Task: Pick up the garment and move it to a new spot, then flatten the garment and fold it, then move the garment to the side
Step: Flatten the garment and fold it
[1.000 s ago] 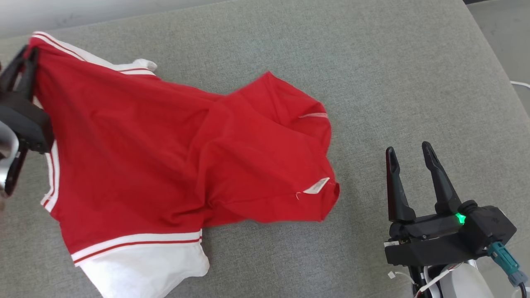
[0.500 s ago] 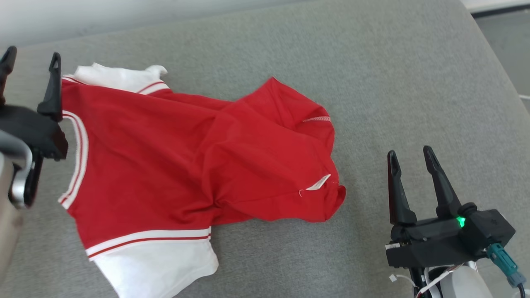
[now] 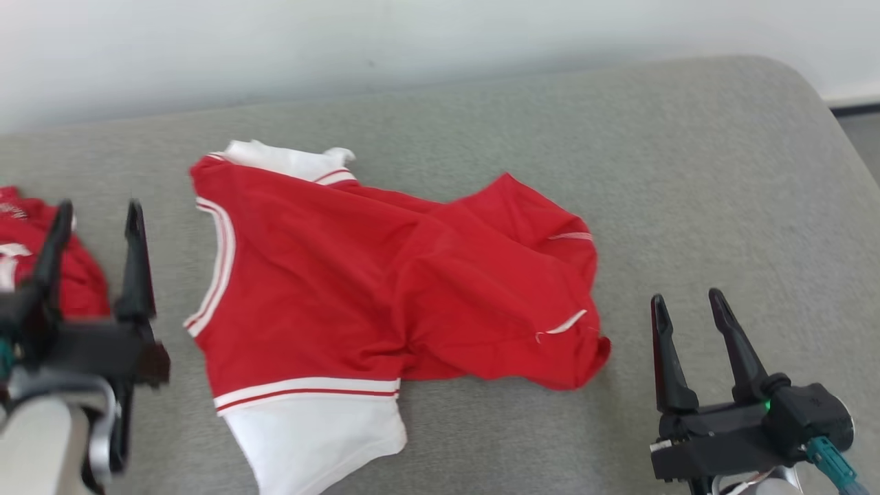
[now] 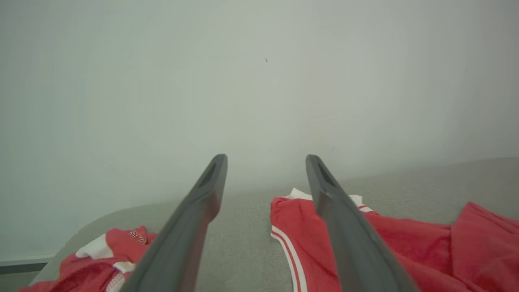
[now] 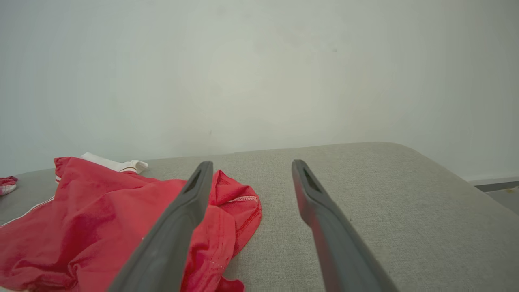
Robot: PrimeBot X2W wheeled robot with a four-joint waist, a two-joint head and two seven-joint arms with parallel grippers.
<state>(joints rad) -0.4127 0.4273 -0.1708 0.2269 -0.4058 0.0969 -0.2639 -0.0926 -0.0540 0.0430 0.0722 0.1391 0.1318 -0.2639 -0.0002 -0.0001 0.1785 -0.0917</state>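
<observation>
Both of my grippers are empty with the jaws spread wide. The left gripper (image 3: 99, 206) stands just left of the red shirt (image 3: 357, 289) without touching it, and the right gripper (image 3: 687, 297) is off to its right, near the bunched hem. The shirt lies on the grey padded surface (image 3: 687, 172) between them, but it is not flat: its right half is humped and doubled over itself, with a white label (image 3: 567, 322) showing, and one white sleeve (image 3: 323, 440) sprawls toward me. The main risk I see is folding too soon, which would press those rumples in and leave a lopsided bundle. Pinching the humped part could also catch only the top layer, so a pull would drag the cloth instead of spreading it. A second red garment (image 3: 41, 268) lies right behind my left fingers, and a careless reach could snag it or take it by mistake. A second ago my left gripper was shut on the shirt's striped edge and held it up off the surface. Now it has let go, the edge lies flat, and the gripper has drawn clear. My head camera has tilted up too, so the wall (image 3: 412, 41) and that other garment have come into view. The right gripper has not changed.
</observation>
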